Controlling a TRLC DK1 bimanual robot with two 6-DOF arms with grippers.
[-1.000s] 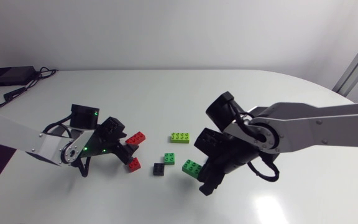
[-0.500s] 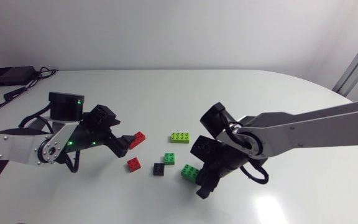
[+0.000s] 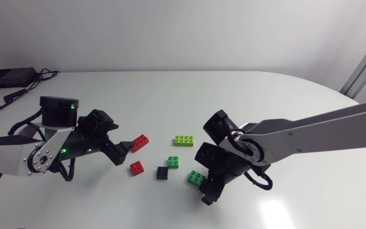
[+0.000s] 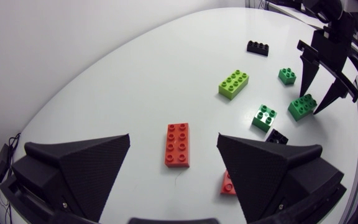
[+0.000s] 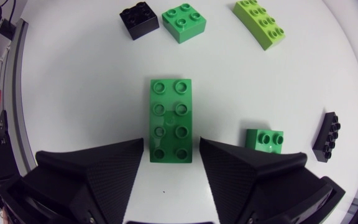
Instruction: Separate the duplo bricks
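Right claw [image 5: 171, 142] spread astride the long green brick [image 5: 171, 118], flat toward the worktop's [image 3: 297, 108] front edge — not yet pinching. Close squarely on the long sides, centred, before any lift.

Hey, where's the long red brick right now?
In the head view the long red brick lies flat left of centre, just ahead of the open left pincer; the small red brick is its nearest neighbour.
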